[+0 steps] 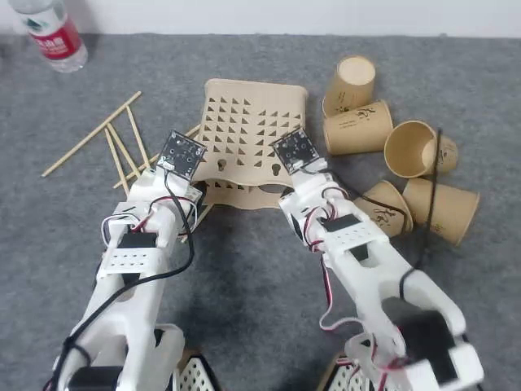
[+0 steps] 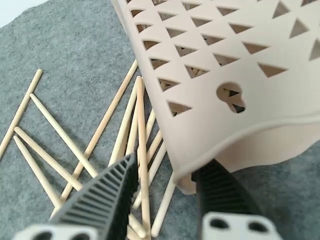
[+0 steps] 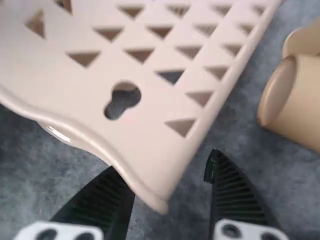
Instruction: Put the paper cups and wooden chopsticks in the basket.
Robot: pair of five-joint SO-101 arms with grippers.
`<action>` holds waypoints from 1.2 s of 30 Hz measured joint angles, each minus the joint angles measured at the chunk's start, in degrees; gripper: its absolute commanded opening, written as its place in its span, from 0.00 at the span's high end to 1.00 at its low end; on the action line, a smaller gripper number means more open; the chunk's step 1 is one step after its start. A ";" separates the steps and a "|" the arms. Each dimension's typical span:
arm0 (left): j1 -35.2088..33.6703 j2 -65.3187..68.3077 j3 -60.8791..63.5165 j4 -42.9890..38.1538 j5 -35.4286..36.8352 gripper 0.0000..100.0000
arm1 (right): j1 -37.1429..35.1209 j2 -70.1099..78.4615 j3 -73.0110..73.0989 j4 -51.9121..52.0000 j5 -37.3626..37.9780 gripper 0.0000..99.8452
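Grey mat (image 1: 244,269) | chopsticks (image 2: 142,150) partly hidden under basket (image 2: 280,105) | bottle (image 1: 53,37) cut off

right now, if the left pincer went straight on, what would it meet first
Likely the basket: its near corner sits between the left pincer's open jaws; depth is unclear.

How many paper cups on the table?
5 cups, all right of the basket: two by its far corner, one farther right, two at the front. Nested ones may be hidden.
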 measured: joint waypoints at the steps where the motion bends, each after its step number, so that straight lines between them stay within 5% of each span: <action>1: 0.09 0.00 0.00 0.00 0.00 0.83 | 0.00 1.14 0.00 -0.88 0.00 0.82; 5: 0.97 0.00 0.00 0.00 0.00 0.83 | 0.09 1.85 -0.79 -1.49 0.00 1.00; 17: 3.08 0.53 3.34 -11.25 0.00 0.84 | 0.44 1.85 -1.41 -1.67 0.00 0.99; 21: 4.22 0.53 4.84 -11.96 -0.09 0.96 | 0.53 1.85 -1.41 -1.67 0.00 0.99; 30: 4.92 0.53 5.01 -12.04 -9.85 0.99 | 0.70 1.85 -1.41 -1.58 0.00 0.99; 36: 5.45 0.53 3.87 -11.43 -10.02 0.99 | 0.79 -8.35 -3.25 13.10 0.00 0.99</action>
